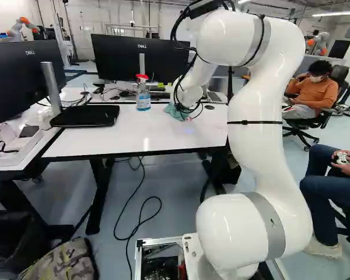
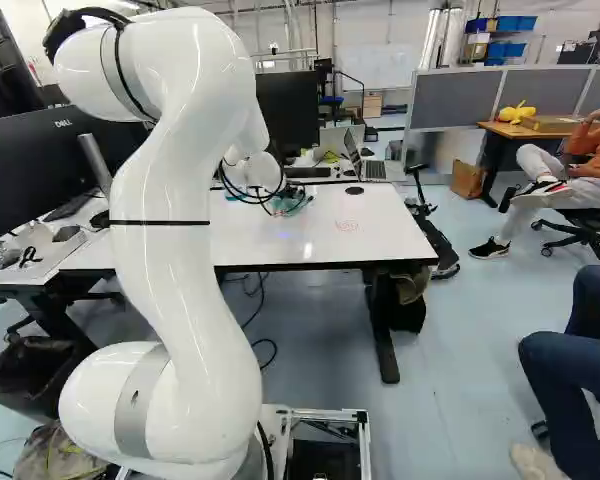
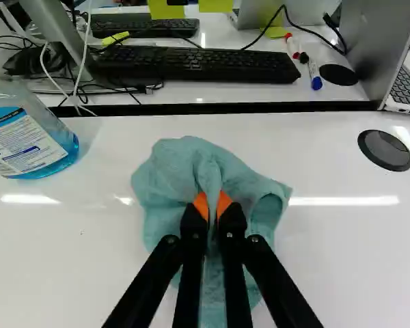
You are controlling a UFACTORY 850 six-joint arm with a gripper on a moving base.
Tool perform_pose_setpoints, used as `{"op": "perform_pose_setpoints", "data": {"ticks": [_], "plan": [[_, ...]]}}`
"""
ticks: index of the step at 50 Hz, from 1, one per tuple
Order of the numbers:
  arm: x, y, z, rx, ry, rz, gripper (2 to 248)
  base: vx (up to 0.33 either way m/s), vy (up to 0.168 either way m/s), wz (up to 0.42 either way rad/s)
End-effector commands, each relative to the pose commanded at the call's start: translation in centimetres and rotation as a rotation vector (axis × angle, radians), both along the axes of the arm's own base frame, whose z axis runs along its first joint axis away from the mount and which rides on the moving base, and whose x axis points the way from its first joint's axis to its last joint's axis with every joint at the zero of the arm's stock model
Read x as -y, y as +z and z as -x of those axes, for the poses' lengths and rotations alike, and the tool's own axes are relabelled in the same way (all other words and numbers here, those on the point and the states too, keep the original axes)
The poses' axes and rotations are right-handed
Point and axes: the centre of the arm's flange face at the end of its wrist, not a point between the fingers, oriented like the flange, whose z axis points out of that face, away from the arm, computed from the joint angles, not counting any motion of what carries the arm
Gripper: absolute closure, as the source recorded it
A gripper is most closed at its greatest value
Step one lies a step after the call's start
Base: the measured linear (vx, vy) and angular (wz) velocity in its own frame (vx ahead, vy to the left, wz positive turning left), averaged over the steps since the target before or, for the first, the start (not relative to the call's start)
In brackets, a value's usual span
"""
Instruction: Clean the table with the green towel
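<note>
The fingers [image 3: 201,206] clench a fold of the green towel [image 3: 165,179], its rest spread beneath and around them on the table [image 3: 75,253]; light, even pressure and overlapping strokes suit this, clear of the bottle [image 3: 31,140] beside them

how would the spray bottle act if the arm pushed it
The spray bottle would probably tip if pushed near its red head, being tall and narrow. The blue liquid inside likely adds some weight low down. Pushed low, it may slide on the glossy table.
</note>
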Motion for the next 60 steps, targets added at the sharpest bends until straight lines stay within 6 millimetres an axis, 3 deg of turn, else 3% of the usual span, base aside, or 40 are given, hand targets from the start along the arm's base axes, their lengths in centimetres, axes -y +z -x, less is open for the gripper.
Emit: {"op": "perform_pose_setpoints", "data": {"ticks": [31, 48, 60], "plan": [[0.0, -0.1, 0.0, -0.014, 0.000, 0.000, 216, 0.000, 0.000, 0.000], [-1.0, -0.5, -2.6, 0.007, 0.014, 0.000, 216, 0.000, 0.000, 0.000], [0.0, -0.6, -3.7, 0.017, -0.001, 0.000, 216, 0.000, 0.000, 0.000]]}}
